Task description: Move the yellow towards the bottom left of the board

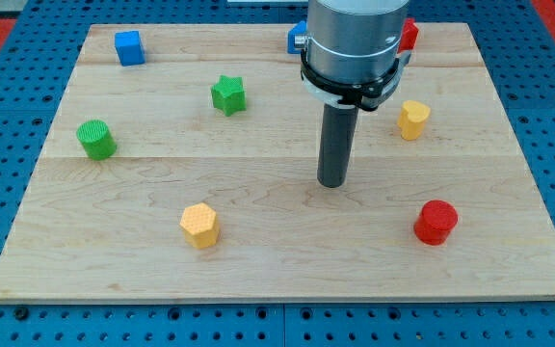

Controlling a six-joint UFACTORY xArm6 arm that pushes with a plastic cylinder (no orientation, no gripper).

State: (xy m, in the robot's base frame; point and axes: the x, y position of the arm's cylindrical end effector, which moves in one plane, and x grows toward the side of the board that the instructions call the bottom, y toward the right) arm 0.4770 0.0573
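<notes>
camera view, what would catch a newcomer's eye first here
First comes the big grey arm dropping from the view's top centre, its dark rod ending at my tip on bare wood mid-board, touching no block. Next are the bright blocks ringed around it: a yellow hexagonal block at bottom left of centre and a red cylinder at bottom right.

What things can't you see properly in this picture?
- Blue block, view's top: mostly hidden behind the arm's grey body, so its shape is unclear.
- Red block, view's top: only an edge peeks out past the arm; shape unclear.
- The arm's upper part: cut off by the view's top edge.
My tip shows plainly, touching no block.
</notes>
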